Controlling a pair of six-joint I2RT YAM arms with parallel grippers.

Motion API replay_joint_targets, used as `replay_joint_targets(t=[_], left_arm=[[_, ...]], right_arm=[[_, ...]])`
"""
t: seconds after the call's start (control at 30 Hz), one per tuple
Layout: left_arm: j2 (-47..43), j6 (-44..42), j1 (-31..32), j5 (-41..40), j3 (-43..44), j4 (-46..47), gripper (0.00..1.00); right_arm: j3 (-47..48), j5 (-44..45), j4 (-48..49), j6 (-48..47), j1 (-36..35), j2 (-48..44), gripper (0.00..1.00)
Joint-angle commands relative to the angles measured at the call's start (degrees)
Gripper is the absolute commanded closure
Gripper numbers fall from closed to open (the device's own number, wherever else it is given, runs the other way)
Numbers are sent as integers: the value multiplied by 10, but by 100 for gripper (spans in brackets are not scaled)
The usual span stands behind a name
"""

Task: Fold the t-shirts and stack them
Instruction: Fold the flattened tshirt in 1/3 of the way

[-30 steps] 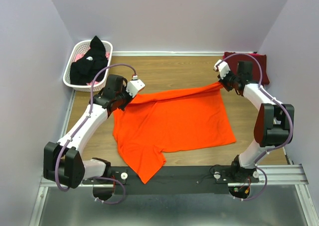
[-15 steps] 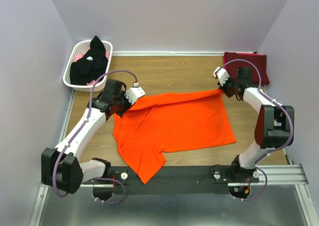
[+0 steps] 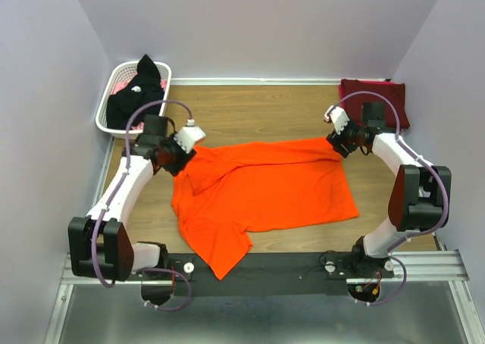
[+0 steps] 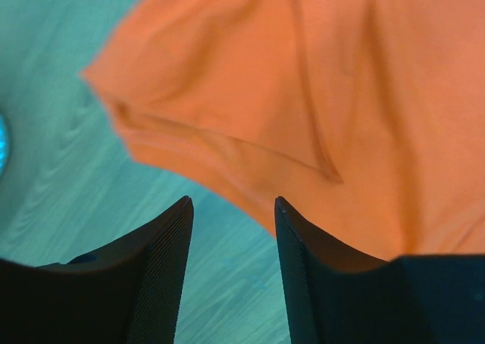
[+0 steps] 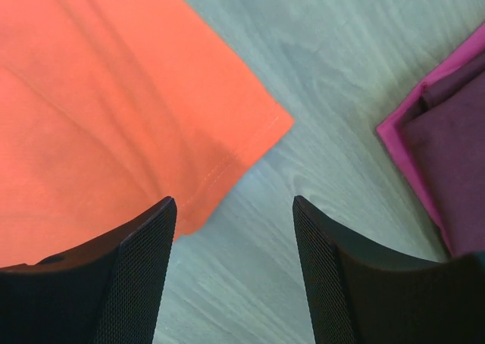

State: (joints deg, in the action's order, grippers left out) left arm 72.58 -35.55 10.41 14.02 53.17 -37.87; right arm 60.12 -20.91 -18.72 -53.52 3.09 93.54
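The bright orange t-shirt (image 3: 265, 185) lies spread on the wooden table, its far edge partly folded over. My left gripper (image 3: 180, 156) hovers at the shirt's far left corner, open, with only table between its fingers (image 4: 163, 268); the orange cloth (image 4: 303, 94) lies just ahead of them. My right gripper (image 3: 340, 147) stands open above the shirt's far right corner (image 5: 114, 94), holding nothing. A folded dark maroon t-shirt (image 3: 379, 100) rests at the back right, also seen as maroon cloth (image 5: 455, 147) in the right wrist view. The black t-shirt (image 3: 136, 94) is heaped in the basket.
The white slotted basket (image 3: 106, 115) stands in the back left corner. Purple walls close in the table on three sides. The black rail with both arm bases (image 3: 273, 268) runs along the near edge, and the orange shirt's lower left sleeve overlaps it.
Both grippers have opened and let go of the orange shirt's far edge, which has dropped onto the table. The left gripper has drawn back to the left.
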Motion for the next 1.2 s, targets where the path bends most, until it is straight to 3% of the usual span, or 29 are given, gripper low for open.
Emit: replay_joint_targets(t=[0.0, 0.17, 0.33, 0.8, 1.17], left_arm=[[28, -12, -83, 60, 70, -7, 43], [101, 25, -132, 32, 91, 56, 44], [188, 57, -152, 9, 116, 100, 51], [318, 100, -160, 70, 170, 123, 50], [361, 101, -160, 51, 162, 141, 72]], right_arm=[[55, -29, -45, 53, 5, -13, 31], [172, -38, -91, 146, 5, 79, 46], [248, -37, -147, 184, 3, 176, 62], [252, 12, -149, 183, -9, 267, 64], [260, 52, -149, 190, -9, 295, 64]])
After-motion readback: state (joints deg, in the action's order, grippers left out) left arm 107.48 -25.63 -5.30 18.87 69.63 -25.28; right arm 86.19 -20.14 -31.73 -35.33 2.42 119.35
